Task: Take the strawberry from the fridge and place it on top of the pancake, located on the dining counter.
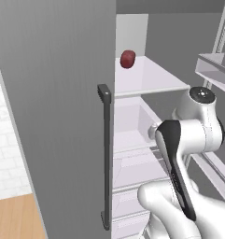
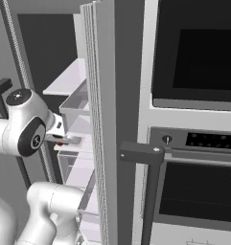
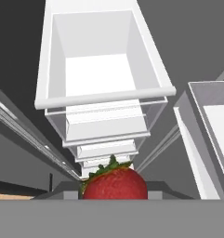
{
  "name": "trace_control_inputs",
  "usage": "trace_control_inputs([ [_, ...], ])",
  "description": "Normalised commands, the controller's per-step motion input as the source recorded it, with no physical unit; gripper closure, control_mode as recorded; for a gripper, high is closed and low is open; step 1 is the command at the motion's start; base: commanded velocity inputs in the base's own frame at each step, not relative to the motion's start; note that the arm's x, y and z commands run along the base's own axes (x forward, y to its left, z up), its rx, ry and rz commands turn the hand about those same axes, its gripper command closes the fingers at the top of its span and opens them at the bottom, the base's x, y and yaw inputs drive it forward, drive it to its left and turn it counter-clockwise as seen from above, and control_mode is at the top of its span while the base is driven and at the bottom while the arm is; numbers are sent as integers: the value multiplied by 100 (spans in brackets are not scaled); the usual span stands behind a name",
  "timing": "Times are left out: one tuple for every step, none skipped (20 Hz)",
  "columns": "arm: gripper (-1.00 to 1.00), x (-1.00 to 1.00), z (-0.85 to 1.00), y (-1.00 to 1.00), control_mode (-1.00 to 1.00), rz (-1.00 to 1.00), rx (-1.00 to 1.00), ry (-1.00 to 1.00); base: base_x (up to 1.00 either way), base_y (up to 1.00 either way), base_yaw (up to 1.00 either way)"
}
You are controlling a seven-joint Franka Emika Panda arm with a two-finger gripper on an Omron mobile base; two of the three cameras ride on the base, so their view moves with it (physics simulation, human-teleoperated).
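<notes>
We are holding the strawberry (image 3: pixel 114 182) in our claw (image 3: pixel 114 189), its fingers closing in on the berry from both sides at the bottom centre of the hand view. In the right base view it is showing as a red speck at centre left, beside the fridge (image 1: pixel 53 116) door bins. A dark red fruit (image 1: pixel 127 59) is sitting on the upper shelf (image 1: pixel 151 79), upper middle of the left base view.
</notes>
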Motion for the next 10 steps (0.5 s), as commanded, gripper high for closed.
trace_control_inputs([
  [100, 0, 0, 0, -100, 0, 0, 0, 0, 0, 0],
  [100, 0, 0, 0, -100, 0, 0, 0, 0, 0, 0],
  [100, 0, 0, 0, -100, 0, 0, 0, 0, 0, 0],
  [100, 0, 0, 0, -100, 0, 0, 0, 0, 0, 0],
  [100, 0, 0, 0, -100, 0, 0, 0, 0, 0, 0],
  [100, 0, 0, 0, -100, 0, 0, 0, 0, 0, 0],
  [100, 0, 0, 0, -100, 0, 0, 0, 0, 0, 0],
  [100, -21, 0, 0, -100, 0, 0, 0, 0, 0, 0],
  [100, 0, 0, 0, 100, 0, 0, 0, -49, 15, -1],
  [100, 0, 0, 0, 100, 0, 0, 0, -58, 30, -2],
])
